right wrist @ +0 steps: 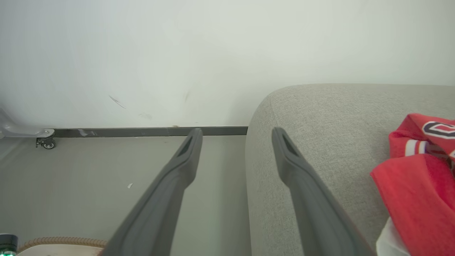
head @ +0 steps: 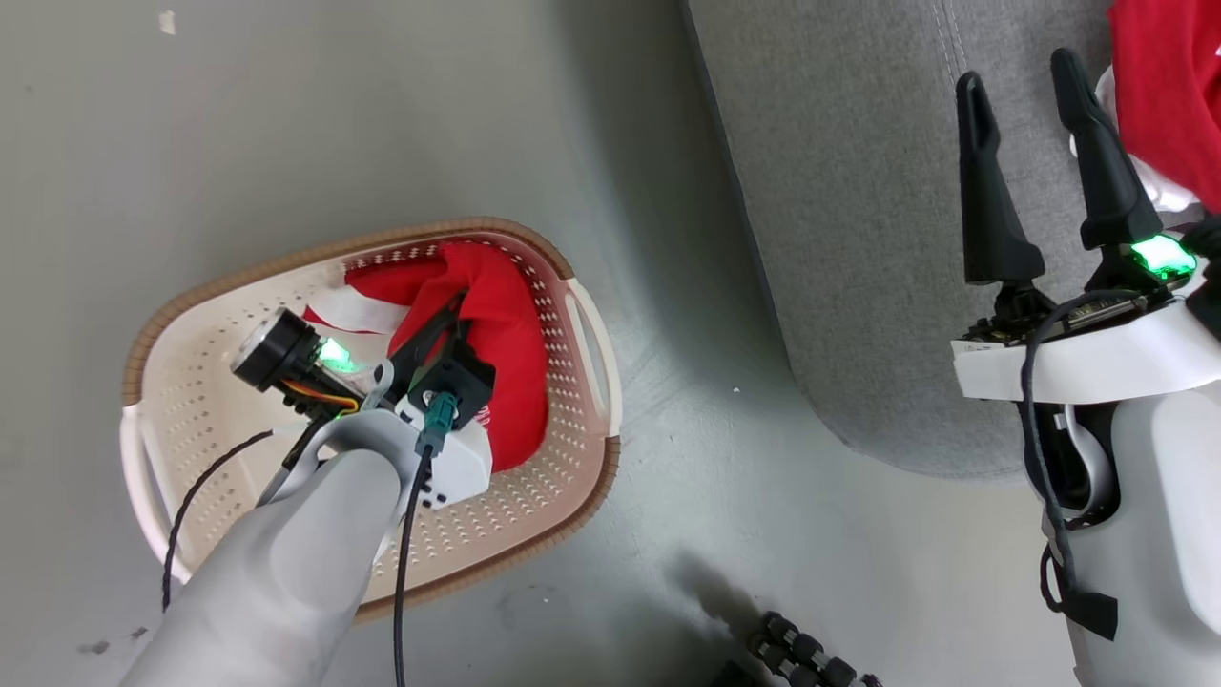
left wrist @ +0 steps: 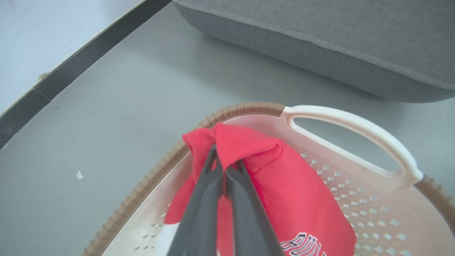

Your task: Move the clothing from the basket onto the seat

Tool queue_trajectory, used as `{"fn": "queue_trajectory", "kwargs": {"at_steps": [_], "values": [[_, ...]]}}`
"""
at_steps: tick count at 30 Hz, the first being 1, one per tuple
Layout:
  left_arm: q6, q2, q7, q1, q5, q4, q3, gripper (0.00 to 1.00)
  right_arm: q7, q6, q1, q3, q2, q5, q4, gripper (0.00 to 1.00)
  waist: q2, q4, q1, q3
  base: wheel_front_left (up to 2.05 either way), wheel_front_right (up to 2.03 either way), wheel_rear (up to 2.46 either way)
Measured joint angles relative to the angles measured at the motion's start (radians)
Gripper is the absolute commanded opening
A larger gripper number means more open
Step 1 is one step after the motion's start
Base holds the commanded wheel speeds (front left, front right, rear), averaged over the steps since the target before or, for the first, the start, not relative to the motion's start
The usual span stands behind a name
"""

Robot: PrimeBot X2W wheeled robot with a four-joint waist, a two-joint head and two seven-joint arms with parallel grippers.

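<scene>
The cream basket (head: pixel 286 256) with a brown rim stands on the floor at the left. A red jersey (head: pixel 506 324) with white trim lies bunched inside it. My left gripper (head: pixel 456 307) reaches down into the basket and is shut on a fold of this clothing (left wrist: pixel 284 185), whose fabric drapes over the fingertips of the gripper (left wrist: pixel 224 164). The basket's white handle (left wrist: pixel 355 122) lies just beyond. The grey seat (head: pixel 858 239) is at the right. My right gripper (head: pixel 1017 72) hovers open over it, holding nothing. More red clothing (head: pixel 1169 86) lies on the seat beside that gripper (right wrist: pixel 237 132).
Grey floor (head: pixel 668 496) separates the basket from the seat (left wrist: pixel 337 42). A white wall with a dark baseboard (right wrist: pixel 142 132) runs behind, with a small caster wheel (right wrist: pixel 48 143) at its foot. A black ribbed part (head: pixel 801 649) sits at the bottom edge.
</scene>
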Motion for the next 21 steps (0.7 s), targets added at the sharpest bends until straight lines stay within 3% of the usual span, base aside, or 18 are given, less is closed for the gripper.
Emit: {"fn": "queue_trajectory", "kwargs": {"at_steps": [10,21], "values": [[0.014,0.015,-0.008,0.009,-0.012,-0.106,0.023,0.00,-0.003,0.000,0.000,0.043,-0.003,-0.027,0.047,1.00,0.0000,0.044,0.0001,-0.063,0.00,0.00,0.00],[0.066,0.053,-0.010,0.058,-0.065,-0.270,0.098,0.00,-0.003,0.000,0.000,0.088,-0.025,-0.070,0.093,1.00,0.0000,0.105,0.0000,-0.155,0.00,0.00,0.00]]}}
